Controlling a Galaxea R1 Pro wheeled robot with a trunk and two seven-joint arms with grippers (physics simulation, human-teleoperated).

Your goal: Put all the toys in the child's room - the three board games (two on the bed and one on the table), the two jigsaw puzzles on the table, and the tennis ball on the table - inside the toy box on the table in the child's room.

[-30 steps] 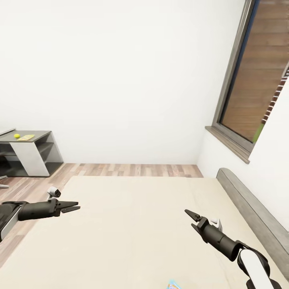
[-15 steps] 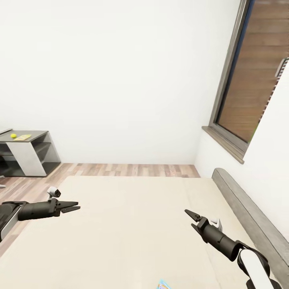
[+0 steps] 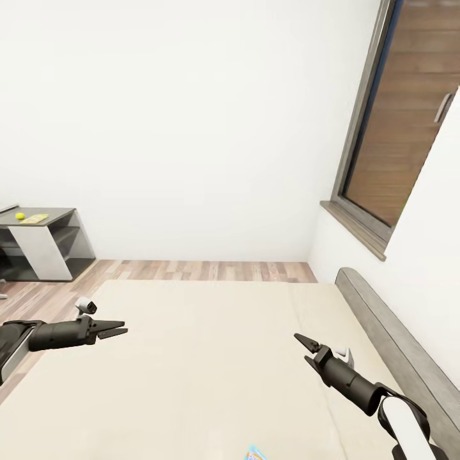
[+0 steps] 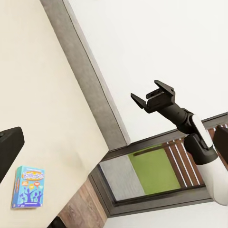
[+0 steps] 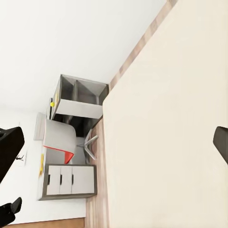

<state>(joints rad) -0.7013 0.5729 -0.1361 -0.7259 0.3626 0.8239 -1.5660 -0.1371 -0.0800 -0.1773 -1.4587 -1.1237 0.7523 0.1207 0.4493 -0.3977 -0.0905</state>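
Both claws (image 3: 114,330) parted over bed (image 3: 211,358)

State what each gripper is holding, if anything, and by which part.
Nothing is held. The left gripper and right gripper hang open and empty above the bed.
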